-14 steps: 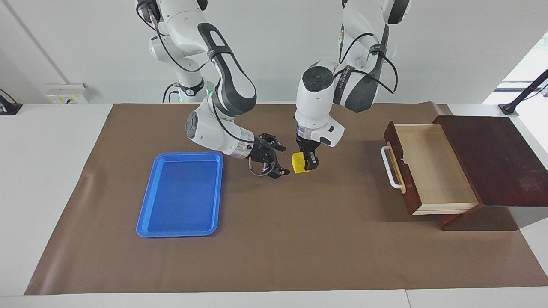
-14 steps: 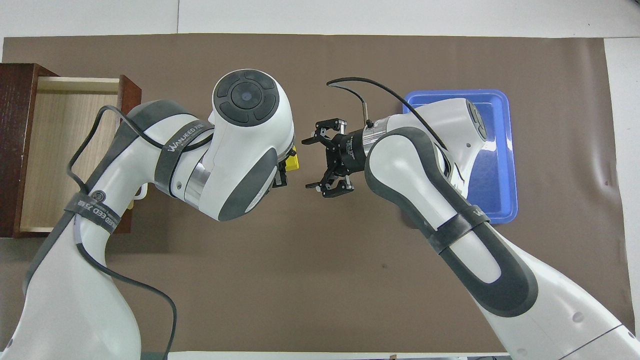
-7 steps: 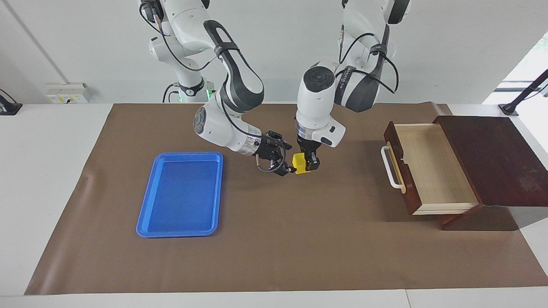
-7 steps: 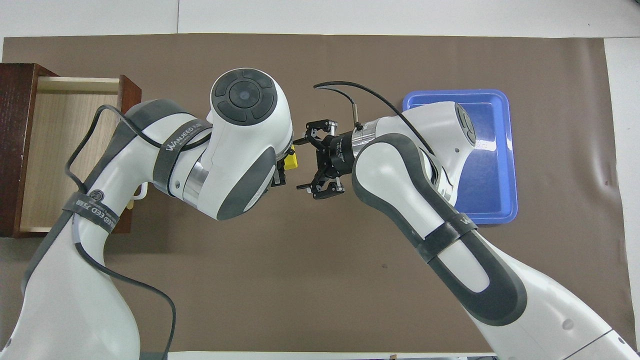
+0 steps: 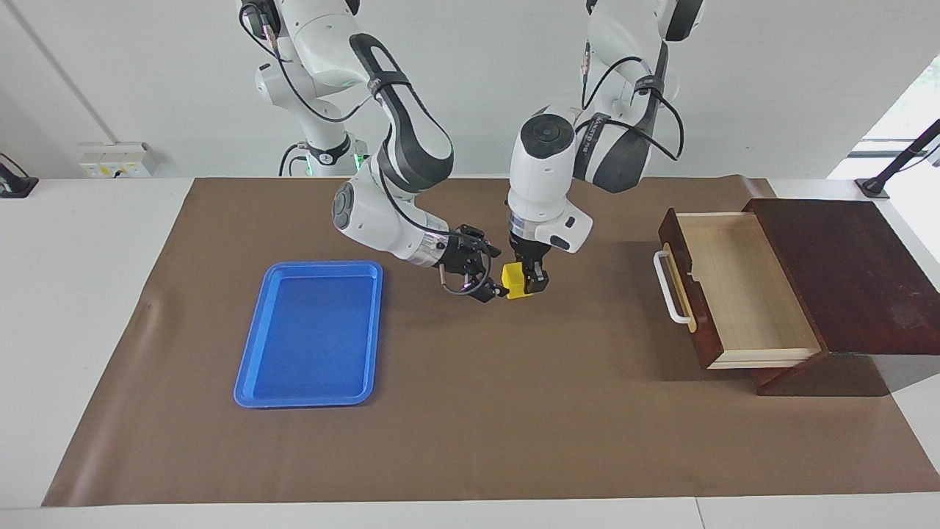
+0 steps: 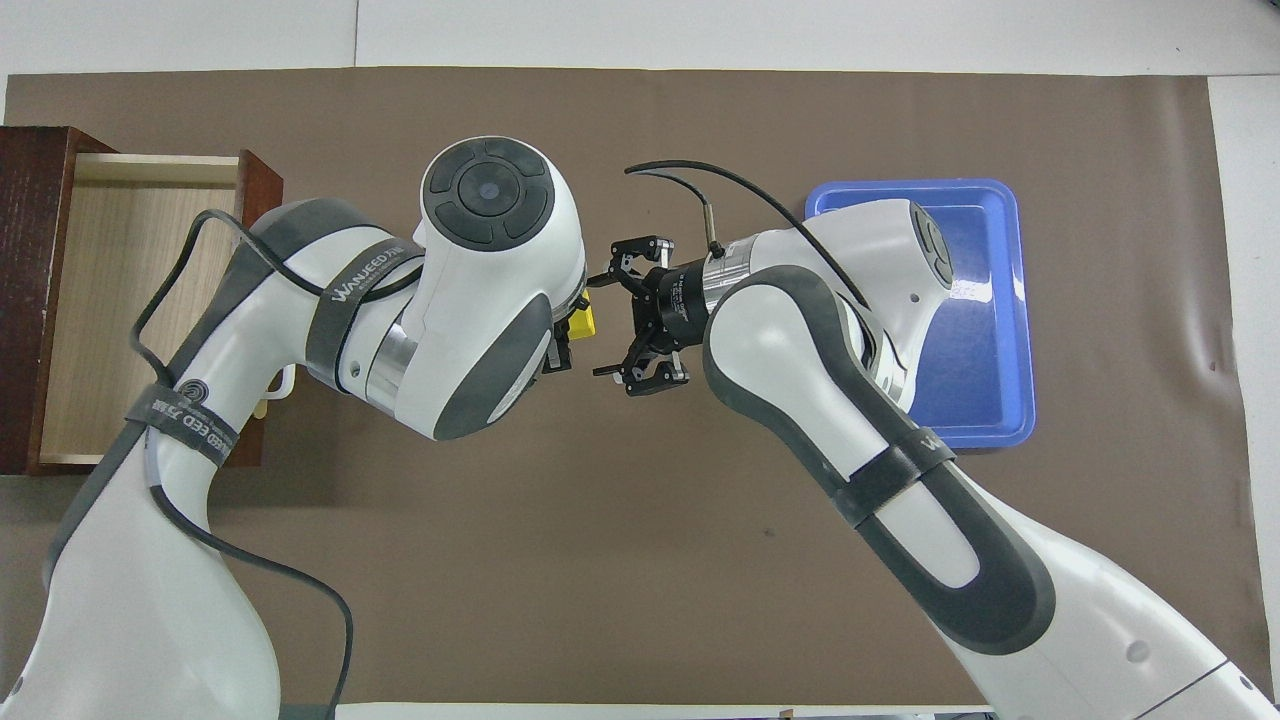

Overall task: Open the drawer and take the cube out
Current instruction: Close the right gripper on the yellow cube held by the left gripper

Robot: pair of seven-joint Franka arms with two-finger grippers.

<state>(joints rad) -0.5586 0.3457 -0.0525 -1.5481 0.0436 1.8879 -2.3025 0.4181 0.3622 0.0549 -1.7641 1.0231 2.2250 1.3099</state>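
Note:
The yellow cube is held in my left gripper, which points straight down and is shut on it, well above the brown mat at the middle of the table. In the overhead view only the cube's edge shows beside the left wrist. My right gripper is tilted and open, its fingertips right beside the cube; I cannot tell if they touch it. The drawer stands pulled out at the left arm's end, its white handle facing the middle, its pale inside bare.
A flat blue tray lies on the mat at the right arm's end and shows partly under the right arm in the overhead view. The dark wooden box holds the drawer. The brown mat covers most of the table.
My right gripper has moved toward the cube, its open fingers now right beside it; most of that came in the first half second. My left gripper has held the cube still.

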